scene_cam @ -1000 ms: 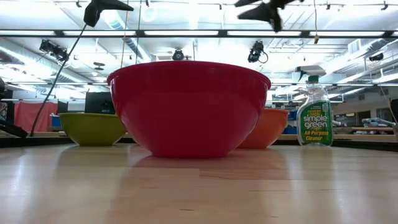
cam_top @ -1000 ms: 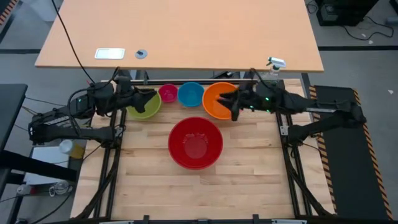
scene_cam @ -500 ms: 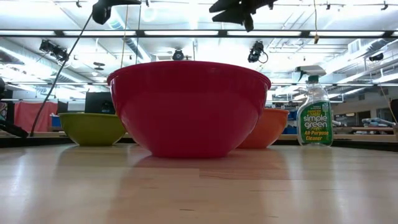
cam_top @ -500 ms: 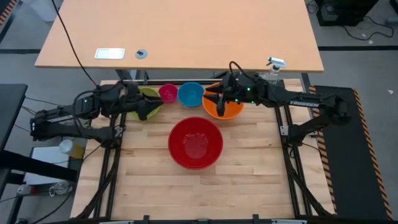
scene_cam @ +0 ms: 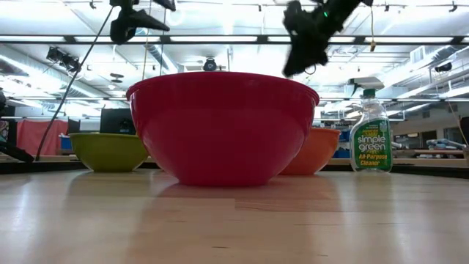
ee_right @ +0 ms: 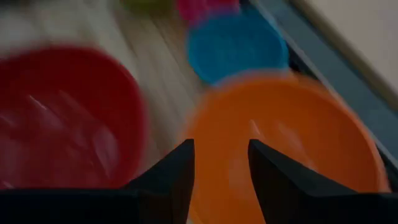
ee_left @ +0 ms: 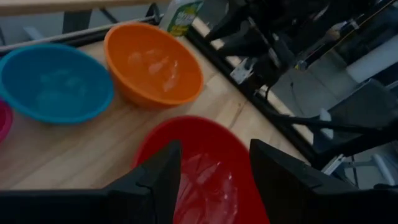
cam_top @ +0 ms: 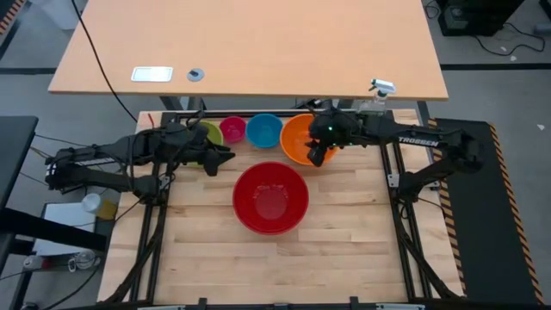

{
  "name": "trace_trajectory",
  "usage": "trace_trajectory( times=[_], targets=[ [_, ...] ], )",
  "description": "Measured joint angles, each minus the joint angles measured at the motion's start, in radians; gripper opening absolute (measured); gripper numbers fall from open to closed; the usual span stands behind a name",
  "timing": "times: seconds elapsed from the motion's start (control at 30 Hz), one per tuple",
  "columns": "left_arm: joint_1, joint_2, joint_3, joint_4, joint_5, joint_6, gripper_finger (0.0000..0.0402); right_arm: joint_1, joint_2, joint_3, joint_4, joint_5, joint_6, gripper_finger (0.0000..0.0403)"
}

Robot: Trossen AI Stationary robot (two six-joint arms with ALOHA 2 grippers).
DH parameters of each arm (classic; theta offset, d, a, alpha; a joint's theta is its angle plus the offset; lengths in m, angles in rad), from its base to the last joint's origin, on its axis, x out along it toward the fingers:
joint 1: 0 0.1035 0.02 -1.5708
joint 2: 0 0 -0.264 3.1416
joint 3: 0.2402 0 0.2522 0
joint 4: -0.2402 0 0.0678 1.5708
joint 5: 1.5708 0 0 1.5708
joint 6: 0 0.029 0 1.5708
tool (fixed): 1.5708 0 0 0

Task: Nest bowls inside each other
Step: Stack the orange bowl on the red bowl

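The red bowl (cam_top: 271, 198) stands at the table's middle. Along the far edge, from left to right, stand the yellow-green bowl (cam_top: 207, 133), half hidden by my left arm, the pink bowl (cam_top: 232, 129), the blue bowl (cam_top: 263, 129) and the orange bowl (cam_top: 299, 138). My left gripper (cam_top: 225, 158) hovers open between the yellow-green and red bowls, and its fingers frame the red bowl (ee_left: 205, 168) in the left wrist view. My right gripper (cam_top: 314, 158) hangs open, tipped downward, over the orange bowl's (ee_right: 280, 143) near right side.
A green spray bottle (scene_cam: 370, 132) stands at the far right corner, beside the orange bowl. A tan desk (cam_top: 250, 43) lies beyond the far edge. Bare wood (cam_top: 275, 267) stretches from the red bowl to the near edge.
My left gripper has moved off the yellow-green bowl toward the table's right and near side, lower, up to the red bowl. My right gripper has swung over the orange bowl, tipped from nearly level to pointing down, and sunk. No bowl has moved.
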State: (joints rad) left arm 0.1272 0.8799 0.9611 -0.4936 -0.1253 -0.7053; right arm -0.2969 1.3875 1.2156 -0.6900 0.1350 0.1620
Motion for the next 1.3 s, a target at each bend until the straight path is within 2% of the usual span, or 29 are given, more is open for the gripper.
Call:
trace_trajectory(
  times=[0.17,0.47,0.63,0.77,0.87,1.13,1.3],
  targets=[
    [0.000,0.004,0.000,-0.016,0.000,-0.001,0.0194,-0.108,0.029,-0.002,-0.166,0.006,0.054,0.0176],
    [0.000,0.004,0.000,-0.019,0.000,0.000,0.0194,-0.342,0.118,-0.011,-0.177,0.025,0.160,0.0271],
    [0.000,0.004,0.000,-0.020,-0.001,0.000,0.0194,-0.404,0.231,-0.012,-0.157,0.018,0.121,0.0280],
    [0.000,0.004,0.000,-0.021,-0.001,0.000,0.0194,-0.422,0.299,-0.012,-0.143,0.021,0.078,0.0262],
    [0.000,0.004,0.000,-0.021,-0.001,0.000,0.0194,-0.427,0.341,-0.012,-0.136,-0.003,0.047,0.0233],
    [0.000,0.004,0.000,0.012,-0.002,-0.037,0.0194,-0.427,0.409,-0.007,-0.121,-0.035,0.048,0.0108],
    [0.000,0.004,0.000,0.015,-0.002,-0.039,0.0194,-0.439,0.402,-0.006,-0.108,-0.093,0.062,0.0051]
  ],
)
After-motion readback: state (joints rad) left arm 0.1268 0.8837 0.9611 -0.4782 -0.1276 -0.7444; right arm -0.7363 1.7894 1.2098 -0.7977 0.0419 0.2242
